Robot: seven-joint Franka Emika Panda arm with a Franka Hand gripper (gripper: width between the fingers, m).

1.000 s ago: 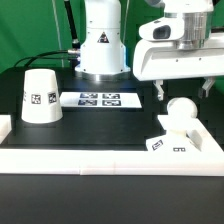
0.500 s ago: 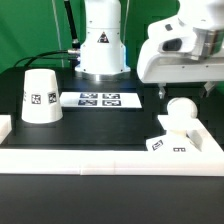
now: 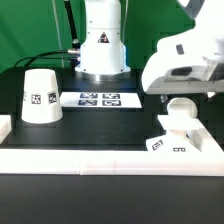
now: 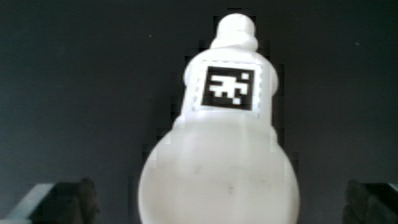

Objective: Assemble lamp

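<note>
Ext. view: bulb (image 3: pixel 180 109) sits at the ext. view's right, on the near part of the black tabletop (image 3: pixel 100 125). Round head up top, stem hidden behind it. The base is a squat white block w/ tags on its near face, just in front of the bulb. Can't tell whether the two touch or the bulb only lies behind it.

Shade (image 3: pixel 40 95) is at the ext. view's left, wide end down and narrow end up, tag facing the camera. It is well apart from bulb & base.

Marker board (image 3: pixel 98 99) lies flat btwn the shade and the arm's wrist housing (image 3: pixel 185 62), in front of the arm (image 3: pixel 101 40) pedestal.

The wrist housing hangs directly over the bulb and covers the area behind it. Fingers not readable in this view.

A white raised rim (image 3: pixel 90 157) runs along the near edge of the tabletop.

Wrist view: gripper (image 4: pixel 214 203) is spread wide. Dark fingertips (image 4: pixel 63 200) show at both lower corners, one each side of the bulb's round head, w/ dark gaps btwn them and the bulb. Nothing gripped. Square tag (image 4: pixel 228 88) sits on the stem, w/ the narrow stem end beyond it. Black tabletop all round.
</note>
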